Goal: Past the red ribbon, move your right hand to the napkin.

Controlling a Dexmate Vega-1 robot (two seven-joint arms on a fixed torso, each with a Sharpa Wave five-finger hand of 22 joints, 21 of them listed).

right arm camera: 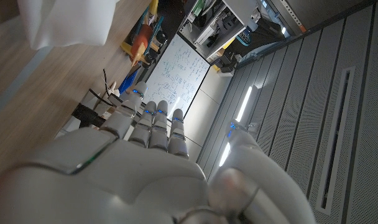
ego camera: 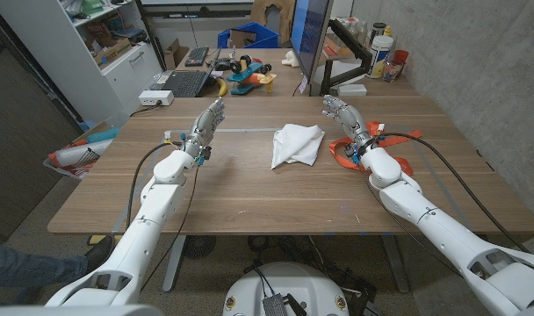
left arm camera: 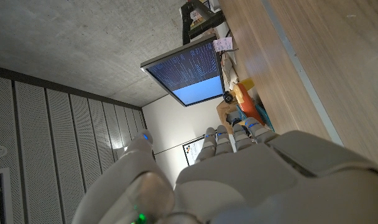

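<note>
While right hand (ego camera: 340,113) hovers spread, holding nothing, over ribbon (ego camera: 344,149) near table's (ego camera: 249,197) right edge, napkin (ego camera: 296,144) lies mid-table, just beside ribbon. We judge reach unfinished. Left hand (ego camera: 209,118) waits raised, fingers together, empty, toward left edge.

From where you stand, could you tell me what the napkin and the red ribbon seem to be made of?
The napkin looks like soft white cloth or thick paper: matte, crumpled into folds. The red ribbon looks like flat woven fabric, orange-red, lying in limp loops; its weave is too small to tell.
</note>
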